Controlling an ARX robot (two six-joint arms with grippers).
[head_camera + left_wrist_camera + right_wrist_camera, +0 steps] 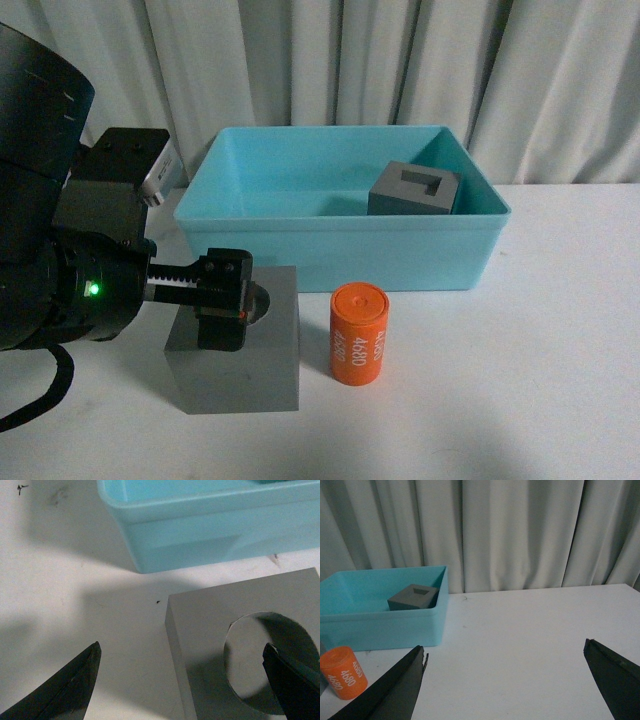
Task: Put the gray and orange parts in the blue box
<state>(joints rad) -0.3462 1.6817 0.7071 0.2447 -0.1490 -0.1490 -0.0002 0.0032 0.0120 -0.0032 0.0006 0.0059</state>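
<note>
Left arm [60, 250] fills the left edge of the front view, closest to the lens. Left end effector [181, 682]: jaws spread wide, clamped on nothing. In the left wrist view one finger [290, 680] sits over the round recess and the other over bare table [520, 380]. Cannot tell whether either touches.

Blue box [340, 250]: upper centre of the front view, on the table, curtain [400, 60] behind it. Contents: one item only, the gray cube with square recess [413, 190], recess facing up, in the right part of the box. Cannot tell if it touches the wall.

Gray cube with round recess [240, 350]: outside the box, lower left of centre, on the table just in front of the box's front wall.

Orange cylinder [359, 333]: outside the box, upright, white "4680" on its side. It stands just right of that cube, with a small gap between them.

Right end effector [505, 680]: jaws apart, empty, above open table.
</note>
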